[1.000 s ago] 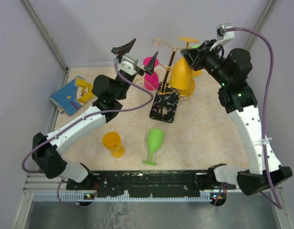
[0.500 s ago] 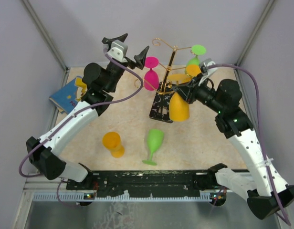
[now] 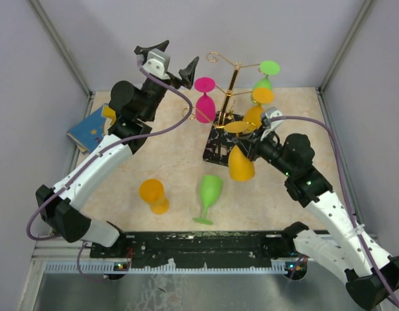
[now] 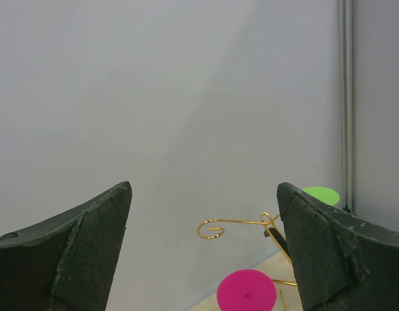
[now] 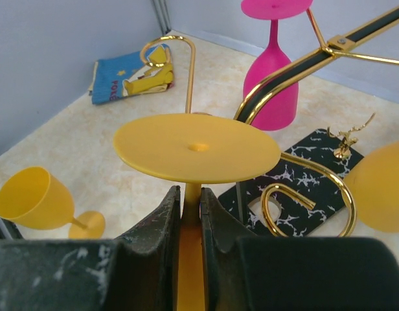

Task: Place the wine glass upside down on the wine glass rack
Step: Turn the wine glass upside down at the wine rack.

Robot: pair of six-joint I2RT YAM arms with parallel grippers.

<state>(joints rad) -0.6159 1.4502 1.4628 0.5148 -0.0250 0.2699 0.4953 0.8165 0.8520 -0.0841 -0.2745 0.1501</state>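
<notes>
Over the last second the right arm pulls back from the far right of the rack (image 3: 217, 146) and drops toward the near side. It carries the orange glass (image 3: 241, 163) down from high beside the gold arms to just in front of the marbled base. The right gripper (image 5: 190, 206) is pinching that glass's stem just under the foot. The glass hangs inverted, foot up and bowl down, clear of the worktop (image 3: 173, 162) and not yet on any wire. In the wrist view the rack's curls lie just right of the foot, so this reads as a re-approach from lower down to slide the stem into a free arm.

The left arm draws away from the pink glass (image 3: 205, 107), which hangs upside down on the rack. The left gripper (image 4: 203, 201) is now raised toward the back wall, spread wide and holding nothing.

No brand or label shows on the glasses or the rack. The blue-and-yellow item (image 3: 94, 129) at the left edge carries printed shapes and possibly letters, too small to read.
</notes>
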